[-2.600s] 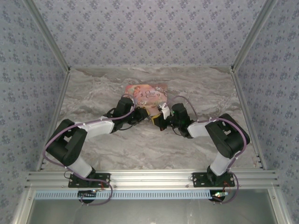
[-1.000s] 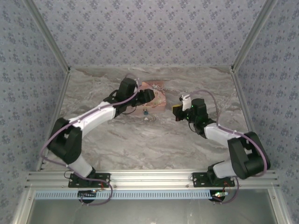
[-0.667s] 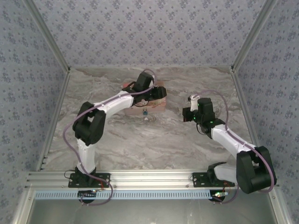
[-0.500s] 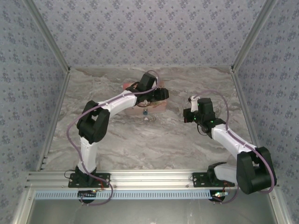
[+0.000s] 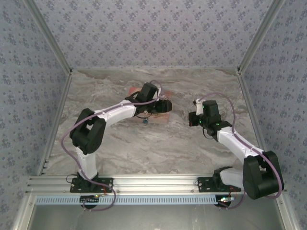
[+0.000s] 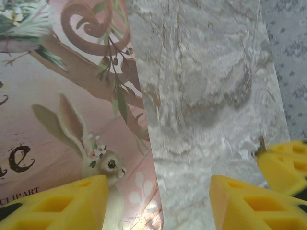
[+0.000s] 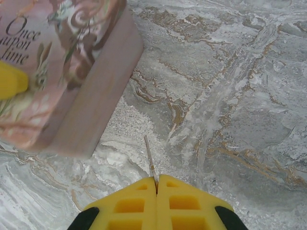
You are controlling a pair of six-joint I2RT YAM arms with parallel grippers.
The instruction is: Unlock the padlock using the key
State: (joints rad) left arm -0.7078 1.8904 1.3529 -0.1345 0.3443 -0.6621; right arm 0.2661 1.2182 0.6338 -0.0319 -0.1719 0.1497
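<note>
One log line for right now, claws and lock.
left claw: open, over box edge | right claw: shut on key | padlock: hanging on box front, untouched

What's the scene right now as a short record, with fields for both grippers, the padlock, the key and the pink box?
left gripper: open, empty, above the edge of the flat pink picture box
right gripper: shut on the slim metal key, tip sticking out forward
tiny blue padlock: hanging on the front of the box; shackle state unclear
</note>
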